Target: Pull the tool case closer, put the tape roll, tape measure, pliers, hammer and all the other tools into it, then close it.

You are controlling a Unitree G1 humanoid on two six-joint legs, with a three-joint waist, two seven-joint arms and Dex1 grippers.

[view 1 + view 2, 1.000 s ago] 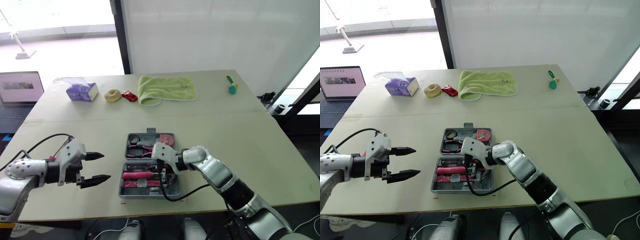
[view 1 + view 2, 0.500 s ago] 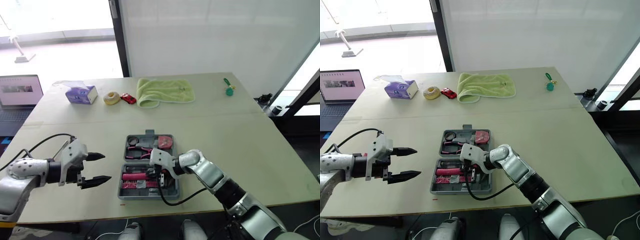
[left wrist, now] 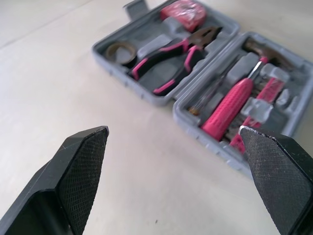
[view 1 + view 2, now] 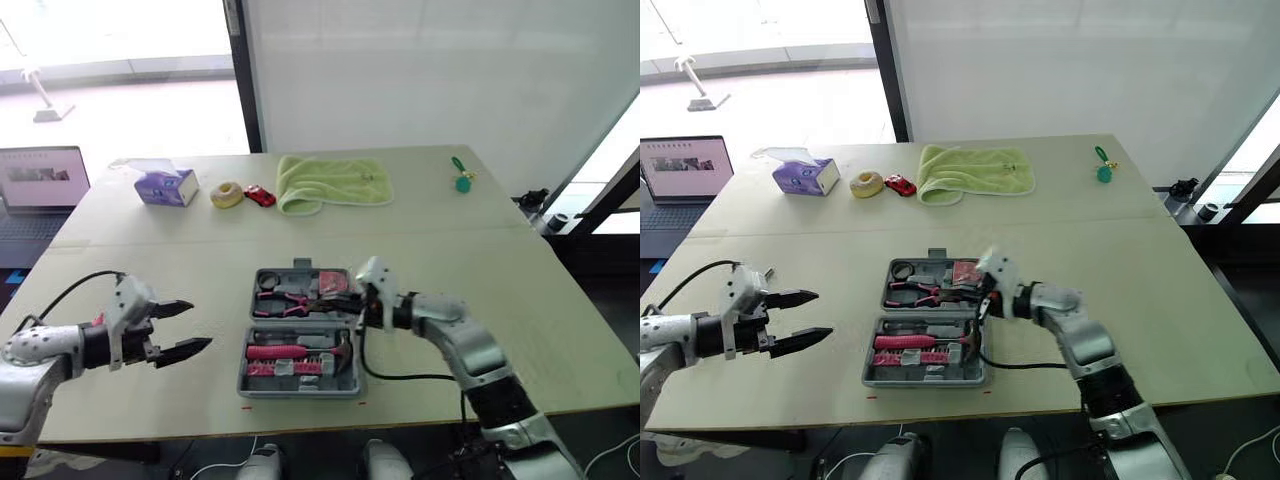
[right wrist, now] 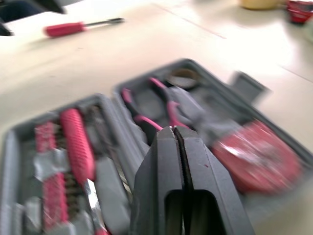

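The grey tool case (image 4: 352, 378) lies open near the table's front edge. Its far half holds a dark tape ring (image 4: 268, 282), pink-handled pliers (image 4: 283, 297) and a red tape measure (image 4: 333, 277). In the near half lie a pink-handled hammer (image 4: 285, 351) and small bits. My right gripper (image 4: 330, 297) is shut with nothing in it, low over the far half's right end beside the tape measure. My left gripper (image 4: 198, 325) stands open to the left of the case, apart from it. A red-handled screwdriver (image 5: 80, 27) lies on the bare table to the left of the case.
Along the far side of the table sit a purple tissue box (image 4: 165, 185), a yellow tape roll (image 4: 227, 193), a red toy car (image 4: 258, 194), a green towel (image 4: 333, 180) and a small green object (image 4: 463, 178). A laptop (image 4: 40, 175) stands off the table's left.
My right gripper has drawn back from over the case's near half to the right end of the far half. The left gripper has slid slightly left, still open.
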